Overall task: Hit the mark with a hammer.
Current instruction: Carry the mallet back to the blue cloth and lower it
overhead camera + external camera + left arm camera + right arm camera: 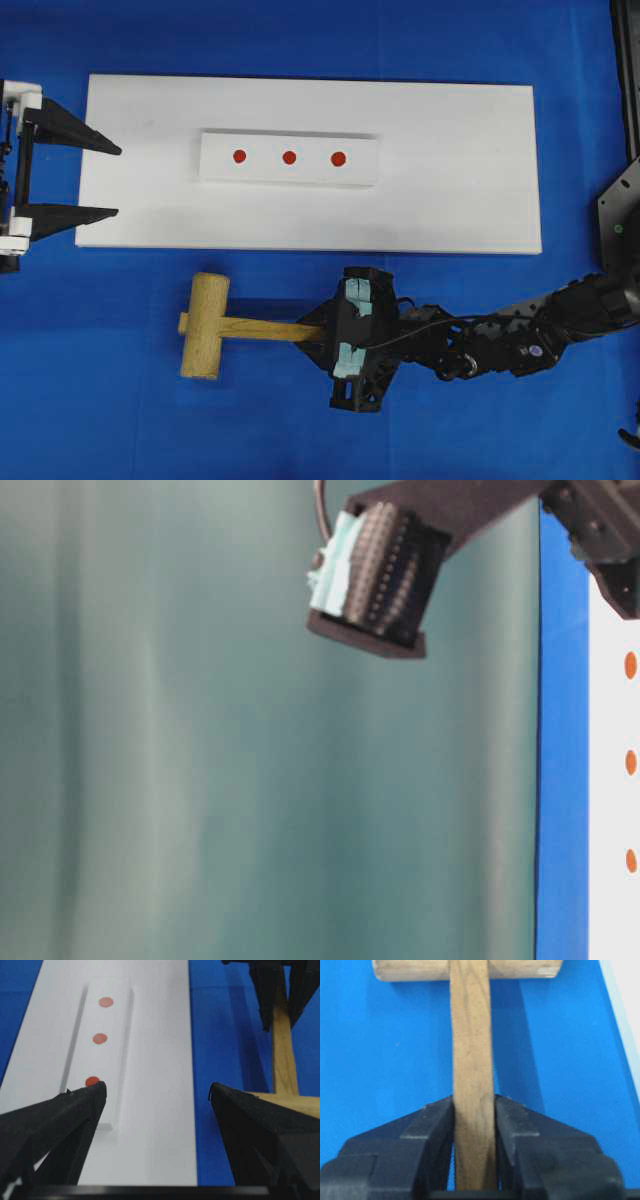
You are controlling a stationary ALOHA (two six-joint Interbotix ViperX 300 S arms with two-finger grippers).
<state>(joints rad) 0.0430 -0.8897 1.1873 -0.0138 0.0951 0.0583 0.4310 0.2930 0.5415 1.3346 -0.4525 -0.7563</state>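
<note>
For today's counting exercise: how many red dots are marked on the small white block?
3, in one row along the raised white rectangular block on the large white board: left red dot, middle red dot, right red dot. None seems hidden.

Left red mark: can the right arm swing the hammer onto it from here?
Probably yes: the right gripper is shut on the hammer handle, and nothing stands between its head and the left red mark.

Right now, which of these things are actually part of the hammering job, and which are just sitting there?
Part of the job:
- hammer, handle gripped by the right pincer
- red marks on the raised white strip

Just there:
- white board
- blue cloth
- left pincer, open and empty
</note>
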